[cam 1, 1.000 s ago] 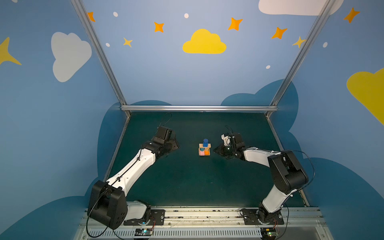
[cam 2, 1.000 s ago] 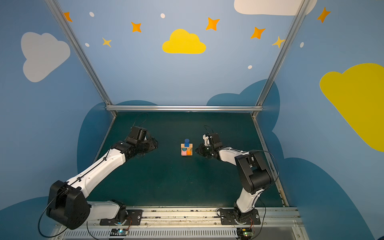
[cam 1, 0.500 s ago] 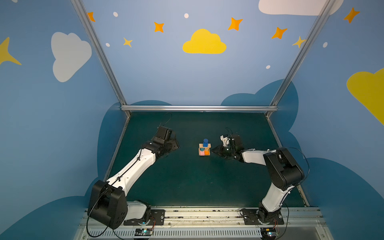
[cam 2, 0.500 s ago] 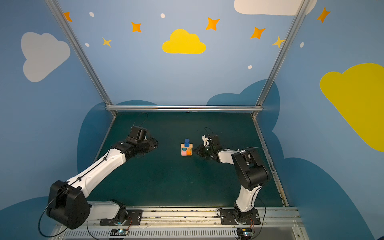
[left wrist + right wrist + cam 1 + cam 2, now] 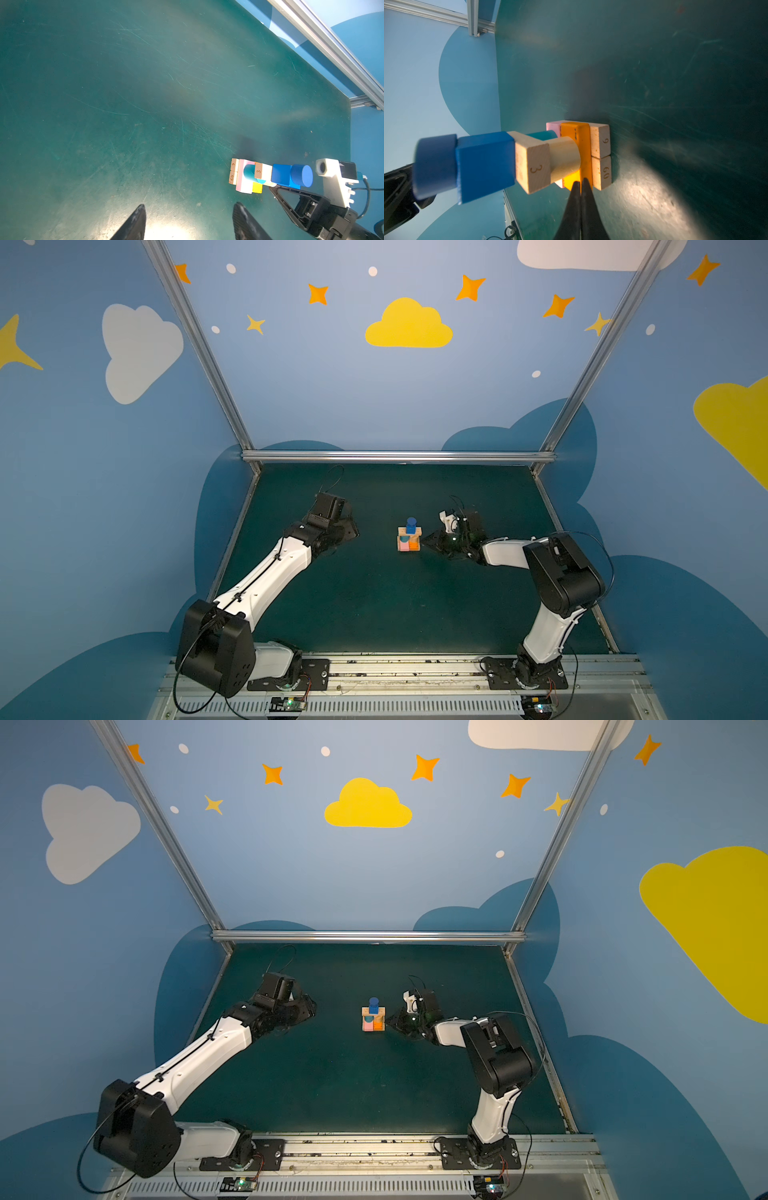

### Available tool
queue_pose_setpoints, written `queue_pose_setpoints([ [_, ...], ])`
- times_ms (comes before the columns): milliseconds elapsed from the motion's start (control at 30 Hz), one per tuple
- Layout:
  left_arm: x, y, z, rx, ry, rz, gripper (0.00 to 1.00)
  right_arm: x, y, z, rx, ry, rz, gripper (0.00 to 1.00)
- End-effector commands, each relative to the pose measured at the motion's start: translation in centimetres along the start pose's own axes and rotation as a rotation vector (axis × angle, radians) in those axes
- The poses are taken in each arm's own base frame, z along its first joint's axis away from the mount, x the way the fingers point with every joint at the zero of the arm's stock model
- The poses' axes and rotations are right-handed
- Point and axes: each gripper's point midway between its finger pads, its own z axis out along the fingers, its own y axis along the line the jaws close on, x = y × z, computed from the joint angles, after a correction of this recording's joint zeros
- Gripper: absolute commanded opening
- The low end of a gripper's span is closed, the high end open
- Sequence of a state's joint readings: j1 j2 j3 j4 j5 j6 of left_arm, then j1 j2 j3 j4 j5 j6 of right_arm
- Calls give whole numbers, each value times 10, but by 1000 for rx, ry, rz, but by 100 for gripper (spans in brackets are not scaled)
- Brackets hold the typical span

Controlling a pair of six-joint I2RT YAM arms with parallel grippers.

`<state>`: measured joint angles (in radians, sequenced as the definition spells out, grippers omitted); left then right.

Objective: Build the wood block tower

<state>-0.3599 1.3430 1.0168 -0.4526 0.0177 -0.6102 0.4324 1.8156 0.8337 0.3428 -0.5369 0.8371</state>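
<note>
Green mat (image 5: pixel 374 614) all round, and the wood block tower (image 5: pixel 409 537) stands upright near its middle, between the two arms. Bottom to top, as the right wrist view has it: two tan bars lie side by side on the mat, the bar marked 9 (image 5: pixel 600 141) and the bar marked 60 (image 5: pixel 602 172). Across them lie a pink bar (image 5: pixel 553 125) and an orange bar (image 5: pixel 576 135). On those stand a teal cylinder (image 5: pixel 542 136) and a tan cylinder (image 5: pixel 564 158). Then comes the bar marked 3 (image 5: pixel 532 168) bridging both, a blue cube (image 5: pixel 485 164) on it, and a dark-blue cylinder (image 5: pixel 435 164) capping the lot. Right gripper (image 5: pixel 580 184) is down low at the tower's right side, jaws clenched tight with nothing between them. Its paired tips sit right at the end face of the orange bar; touching or just shy of it, I cannot tell. Left gripper (image 5: pixel 188 209) sits well apart on the tower's left, jaws spread and empty, with the tower off to one side of the gap, not between the fingers.
</note>
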Motion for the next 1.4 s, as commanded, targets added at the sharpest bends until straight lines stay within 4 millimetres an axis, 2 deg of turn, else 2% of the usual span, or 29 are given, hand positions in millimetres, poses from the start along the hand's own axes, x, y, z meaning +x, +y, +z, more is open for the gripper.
queue_pose_setpoints([
  [0,0,2,2,-7,6,2,66,-1,6,5,-24,5,-4,0],
  [1367,2,5,2,-16,9,7,66,-2,14,12,-51,21,-4,0],
])
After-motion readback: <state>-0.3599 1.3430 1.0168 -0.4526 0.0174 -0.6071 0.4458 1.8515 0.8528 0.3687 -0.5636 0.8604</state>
